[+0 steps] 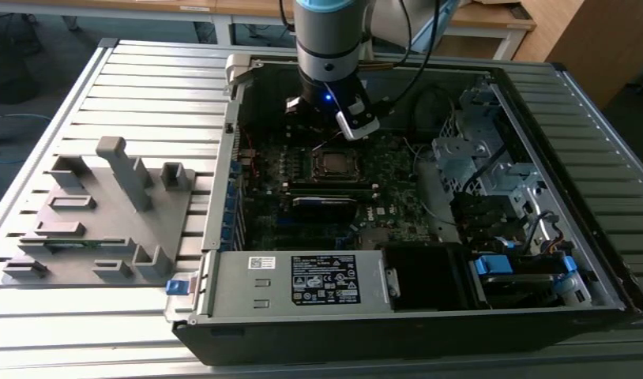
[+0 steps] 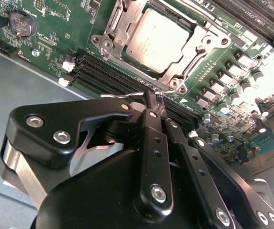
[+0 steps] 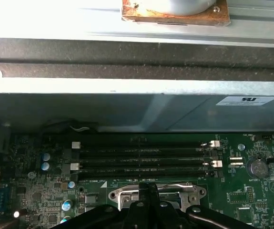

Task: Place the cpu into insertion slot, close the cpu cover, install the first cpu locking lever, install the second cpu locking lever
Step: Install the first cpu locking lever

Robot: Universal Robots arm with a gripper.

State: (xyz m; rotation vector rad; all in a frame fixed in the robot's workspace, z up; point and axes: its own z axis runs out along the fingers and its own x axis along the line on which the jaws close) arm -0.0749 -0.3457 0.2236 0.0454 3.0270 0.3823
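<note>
The cpu [image 2: 158, 40], a flat silver-grey square, lies in the insertion slot [image 1: 314, 164] on the green motherboard [image 2: 55, 28]. The cpu cover [image 2: 120, 36] lies flat around it as a silver frame. My gripper [image 2: 151, 98] is shut, its black fingers [image 2: 148, 138] pressed together just beside the socket, over the long black memory slots [image 3: 146, 157]. A thin silver locking lever [image 2: 122, 95] runs up to the fingertips and seems to touch them. In the exterior view my gripper [image 1: 348, 130] hangs just behind the socket inside the open computer case.
A grey fixture plate [image 1: 100, 213] with upright blocks lies at the exterior view's left. The silver power supply [image 1: 300, 280] fills the case's near side, and a drive cage [image 1: 479, 158] stands at the exterior view's right. The case wall [image 3: 137, 109] rises close behind the memory slots.
</note>
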